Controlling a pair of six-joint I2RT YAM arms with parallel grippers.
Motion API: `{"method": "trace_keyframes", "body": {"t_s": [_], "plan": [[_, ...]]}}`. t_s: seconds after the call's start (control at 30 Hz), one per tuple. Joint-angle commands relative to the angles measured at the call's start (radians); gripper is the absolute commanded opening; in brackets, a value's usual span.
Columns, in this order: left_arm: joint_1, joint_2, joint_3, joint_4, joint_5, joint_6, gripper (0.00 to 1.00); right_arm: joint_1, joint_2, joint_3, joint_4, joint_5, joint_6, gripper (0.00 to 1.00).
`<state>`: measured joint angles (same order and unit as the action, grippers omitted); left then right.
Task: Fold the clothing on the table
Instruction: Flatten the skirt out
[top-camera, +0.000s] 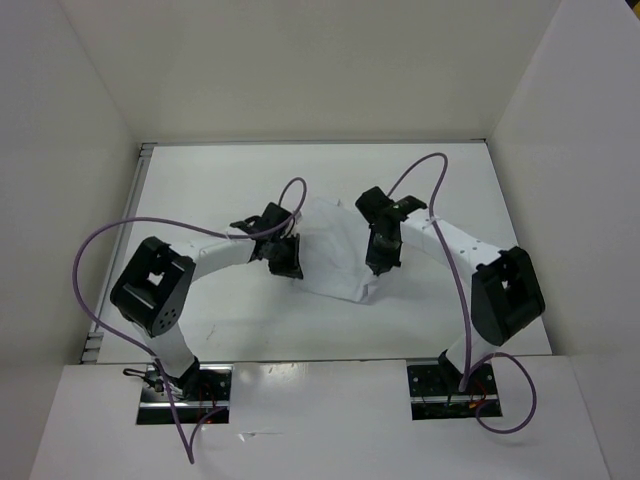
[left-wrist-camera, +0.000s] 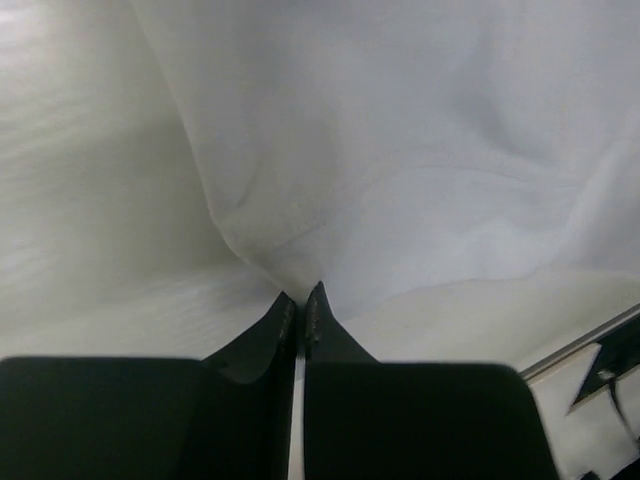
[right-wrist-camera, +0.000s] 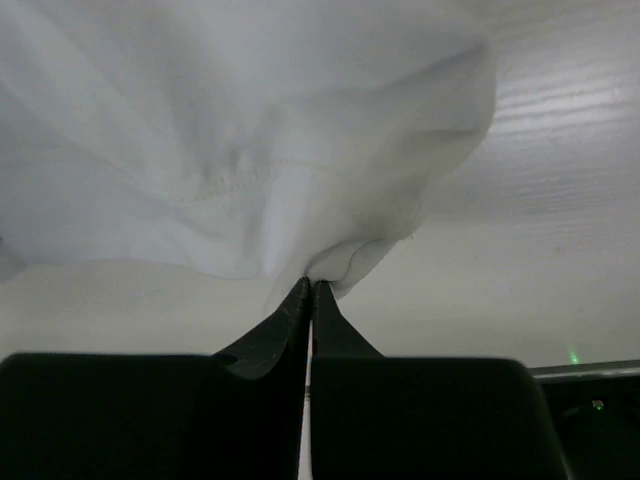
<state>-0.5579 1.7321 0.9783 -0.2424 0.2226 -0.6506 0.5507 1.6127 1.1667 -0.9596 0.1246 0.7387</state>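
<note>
Left fingers (left-wrist-camera: 283, 318) and right fingers (right-wrist-camera: 293, 305), each pinched shut on an edge of the clothing (top-camera: 335, 250), which sits at the middle of the desk (top-camera: 210, 180) between the arms. Risk: the thin fabric may slip from either shallow tip pinch, or uneven pulling may bunch the fold askew.

Left pincer (left-wrist-camera: 302, 297) pinching clothing (left-wrist-camera: 400, 150) fold, jaws together, above table (left-wrist-camera: 90, 200).

Clothing (left-wrist-camera: 400, 150): thin white cloth, soft, wrinkled, matt. Table (top-camera: 230, 190): smooth matt white, faint grain.
</note>
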Motion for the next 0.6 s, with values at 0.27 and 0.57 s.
{"method": "trace_keyframes", "body": {"t_s": [0.27,0.57], "plan": [[0.265,-0.141,0.497,-0.215,-0.048,0.221,0.00,-0.270,-0.059,0.454,0.048,0.083,-0.173,0.00],[0.394,-0.004,0.690,-0.181,0.132,0.239,0.00,-0.342,0.028,0.685,0.162,0.000,-0.291,0.00]]}}
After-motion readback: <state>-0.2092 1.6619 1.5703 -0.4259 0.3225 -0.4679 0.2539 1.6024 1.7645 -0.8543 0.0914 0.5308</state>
